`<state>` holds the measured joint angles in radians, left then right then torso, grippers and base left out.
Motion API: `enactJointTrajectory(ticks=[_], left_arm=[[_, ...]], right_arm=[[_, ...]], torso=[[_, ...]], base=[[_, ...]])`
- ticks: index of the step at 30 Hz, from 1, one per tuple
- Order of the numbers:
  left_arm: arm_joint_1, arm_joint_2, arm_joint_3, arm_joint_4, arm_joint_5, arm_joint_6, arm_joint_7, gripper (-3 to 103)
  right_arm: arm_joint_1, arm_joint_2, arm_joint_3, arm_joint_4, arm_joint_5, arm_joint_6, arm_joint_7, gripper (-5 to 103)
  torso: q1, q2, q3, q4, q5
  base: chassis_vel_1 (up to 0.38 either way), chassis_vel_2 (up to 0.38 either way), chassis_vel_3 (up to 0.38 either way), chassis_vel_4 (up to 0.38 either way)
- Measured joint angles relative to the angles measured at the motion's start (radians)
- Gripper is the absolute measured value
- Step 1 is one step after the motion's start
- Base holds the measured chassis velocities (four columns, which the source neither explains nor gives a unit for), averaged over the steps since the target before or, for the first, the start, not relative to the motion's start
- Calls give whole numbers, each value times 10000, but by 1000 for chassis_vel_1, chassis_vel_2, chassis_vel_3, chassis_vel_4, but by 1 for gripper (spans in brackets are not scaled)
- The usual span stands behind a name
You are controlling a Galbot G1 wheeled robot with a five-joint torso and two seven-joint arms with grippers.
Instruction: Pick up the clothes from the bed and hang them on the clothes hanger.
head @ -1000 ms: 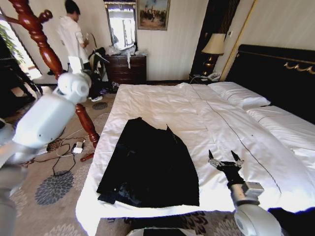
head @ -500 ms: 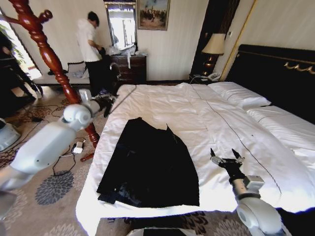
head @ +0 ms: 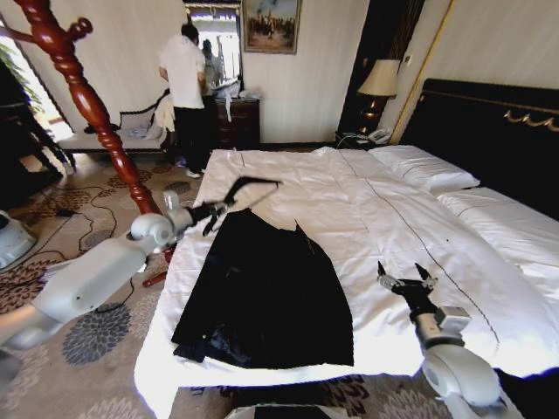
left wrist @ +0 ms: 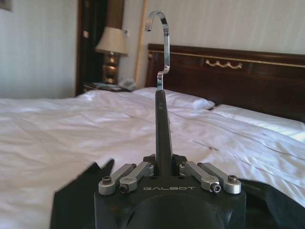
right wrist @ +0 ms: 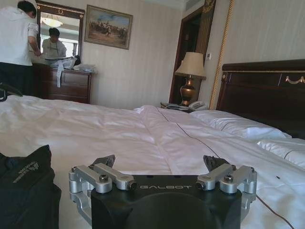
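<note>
A: Where are we in the task?

B: Our left gripper [head: 208,212], left of centre, pinches a clothes hanger [head: 247,187] over the top edge of the black clothes [head: 266,292], which lie flat mid-frame on the bed [head: 367,218].

A: And next?

B: Probably threading the hanger in. Our right gripper [head: 403,275], lower right, waits with its fingers spread.

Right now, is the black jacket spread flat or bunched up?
Mostly spread flat. The black jacket lies open across the bed, with only its near-left corner crumpled at the bed's edge.
</note>
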<state>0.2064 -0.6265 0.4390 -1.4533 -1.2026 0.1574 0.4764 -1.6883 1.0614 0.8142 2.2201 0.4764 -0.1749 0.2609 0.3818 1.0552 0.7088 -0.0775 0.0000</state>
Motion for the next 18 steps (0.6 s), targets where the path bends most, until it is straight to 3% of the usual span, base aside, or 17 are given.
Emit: enactJointTrajectory(ticks=[2,3,8,9,10,12,14,18], left_arm=[[-80,-134,209,440,-6,-232,602,16],[-80,-134,209,440,-6,-232,602,16],[-248,-421,563,1894,-125,-475,2911,16],[-287,-411,631,2214,-91,-476,3705,16],[-287,-411,631,2214,-91,-476,3705,16],[-319,-403,671,2689,109,-500,4798,16],[-326,-428,681,3049,359,-557,5494,16],[-364,-637,701,3652,811,-686,6124,16]], right_arm=[[18,-49,9,-67,8,-1,3,100],[18,-49,9,-67,8,-1,3,100],[155,-106,5,-225,40,-13,24,100],[237,-110,-21,-290,51,-19,31,100],[237,-110,-21,-290,51,-19,31,100],[336,-126,-82,-423,56,-22,37,100],[392,-151,-137,-515,57,-23,40,100],[536,-218,-292,-660,64,-34,57,100]], torso=[[0,0,0,-6,0],[0,0,0,-6,0],[1,0,1,-4,-2],[0,0,0,-3,-1],[0,0,0,-3,-1],[0,0,0,-3,0],[0,-1,1,-2,-1],[0,0,0,-1,0]], base=[[0,0,0,0],[0,0,0,0],[0,0,0,0],[0,0,0,0],[0,0,0,0],[0,0,0,0],[0,0,0,0],[0,0,0,0]])
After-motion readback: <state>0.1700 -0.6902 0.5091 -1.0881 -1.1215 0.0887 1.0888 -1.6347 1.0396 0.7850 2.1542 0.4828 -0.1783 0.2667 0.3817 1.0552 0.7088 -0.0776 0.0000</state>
